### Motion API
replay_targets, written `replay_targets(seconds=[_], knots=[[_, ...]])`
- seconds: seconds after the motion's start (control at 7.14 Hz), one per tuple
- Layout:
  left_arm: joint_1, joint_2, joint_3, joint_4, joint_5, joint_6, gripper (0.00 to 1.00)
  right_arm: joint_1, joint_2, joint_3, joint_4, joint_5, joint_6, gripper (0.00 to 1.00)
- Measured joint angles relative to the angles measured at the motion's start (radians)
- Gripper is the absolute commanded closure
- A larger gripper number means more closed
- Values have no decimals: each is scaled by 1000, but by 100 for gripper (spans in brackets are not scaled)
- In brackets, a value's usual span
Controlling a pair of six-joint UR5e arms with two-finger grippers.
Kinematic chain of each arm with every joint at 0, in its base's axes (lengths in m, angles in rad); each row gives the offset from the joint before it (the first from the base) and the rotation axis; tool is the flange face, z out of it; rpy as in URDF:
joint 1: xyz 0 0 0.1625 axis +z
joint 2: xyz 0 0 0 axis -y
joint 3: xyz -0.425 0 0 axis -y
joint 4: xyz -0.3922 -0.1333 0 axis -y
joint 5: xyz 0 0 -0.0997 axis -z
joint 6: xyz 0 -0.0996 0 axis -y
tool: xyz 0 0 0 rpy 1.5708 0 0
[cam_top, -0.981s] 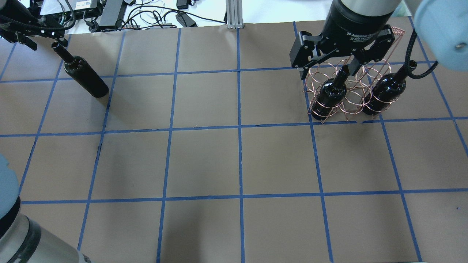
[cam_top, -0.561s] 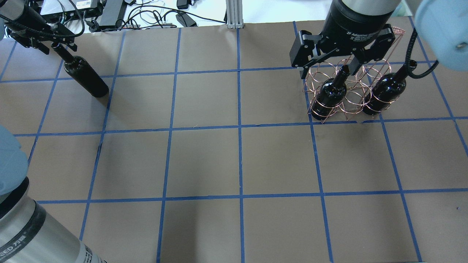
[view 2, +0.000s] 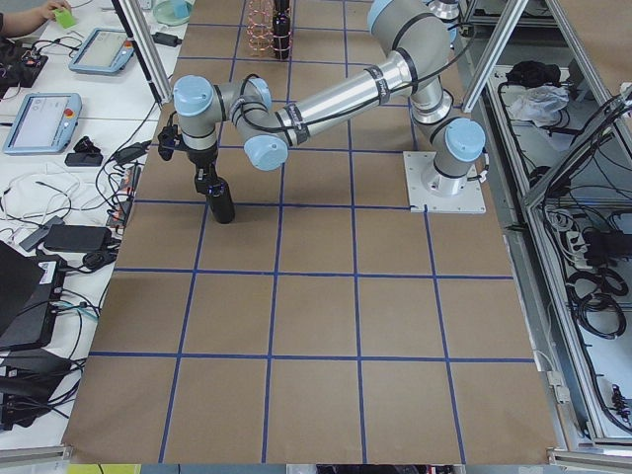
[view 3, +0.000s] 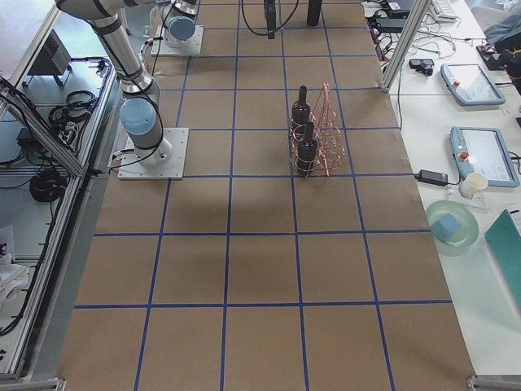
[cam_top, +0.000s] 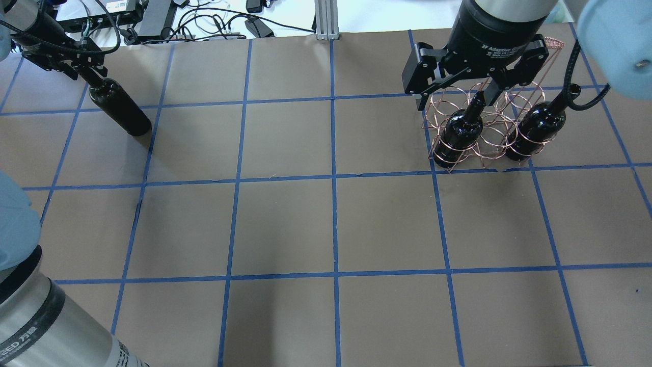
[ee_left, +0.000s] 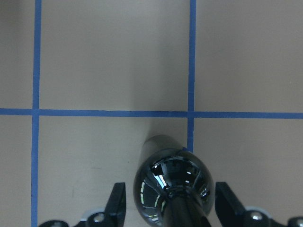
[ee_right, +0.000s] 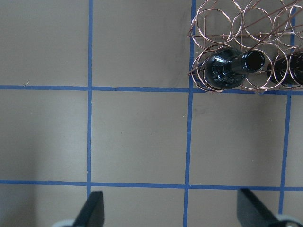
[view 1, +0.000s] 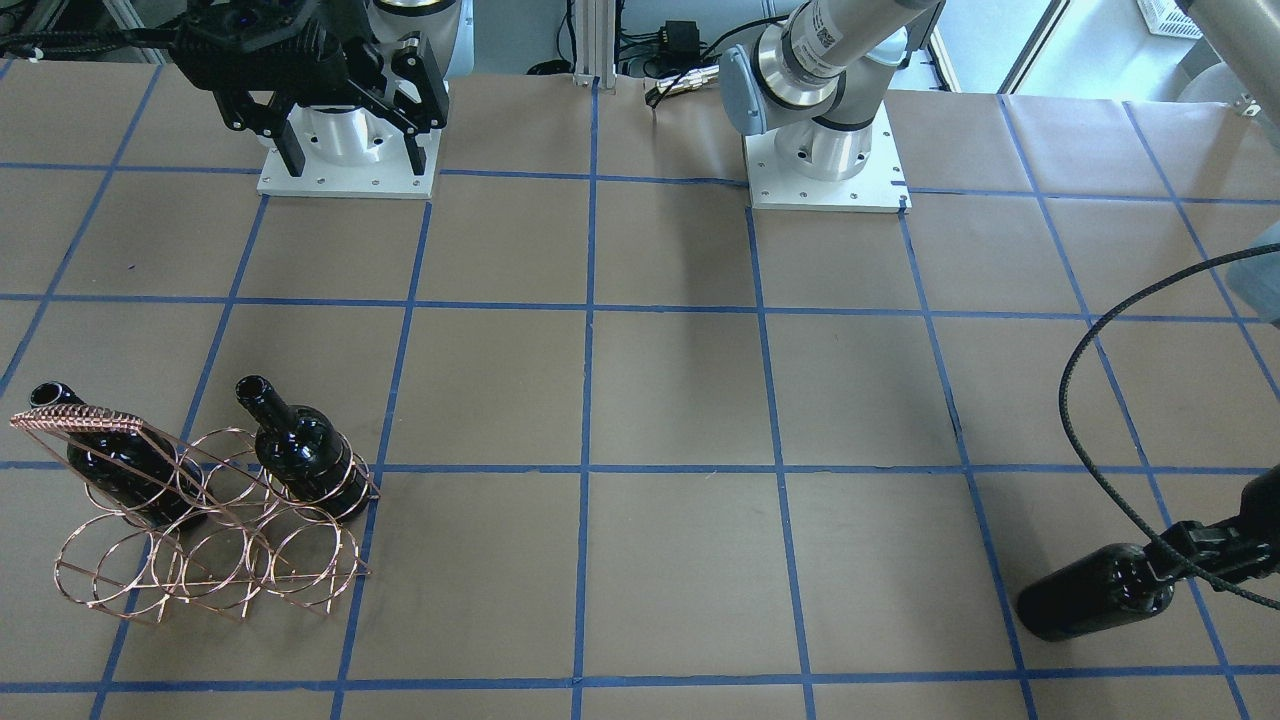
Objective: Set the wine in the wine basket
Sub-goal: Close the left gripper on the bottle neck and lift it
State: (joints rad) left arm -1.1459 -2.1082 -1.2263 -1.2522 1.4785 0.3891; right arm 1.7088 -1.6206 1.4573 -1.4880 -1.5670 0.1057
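Note:
A near-black wine bottle stands upright alone at the table's far left; it also shows in the front view and the left wrist view. My left gripper is down around its neck, fingers open with gaps on both sides. The copper wire wine basket stands at the far right with two bottles in it, in the near row's end rings. My right gripper hangs open and empty high above the basket, which also shows in the right wrist view.
The basket's middle ring and whole far row hold nothing. A black cable loops from the left wrist. Cables and power bricks lie beyond the table's far edge. The arm bases are bolted on the robot's side.
My left gripper has moved over the lone bottle's mouth and now straddles its neck. The bottle, the basket and the right gripper have stayed put.

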Motion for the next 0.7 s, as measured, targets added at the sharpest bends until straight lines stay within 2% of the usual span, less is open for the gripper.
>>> replay_targets(seconds=[0.42, 0.56, 0.7], knots=[[-1, 5, -6, -26, 0, 8, 49, -1, 0, 0, -1, -1, -1, 0], [-1, 6, -7, -30, 0, 9, 59, -1, 1, 0, -1, -4, -2, 0], [-2, 7, -7, -31, -2, 10, 89, -1, 0, 0, 0, -5, -2, 0]])
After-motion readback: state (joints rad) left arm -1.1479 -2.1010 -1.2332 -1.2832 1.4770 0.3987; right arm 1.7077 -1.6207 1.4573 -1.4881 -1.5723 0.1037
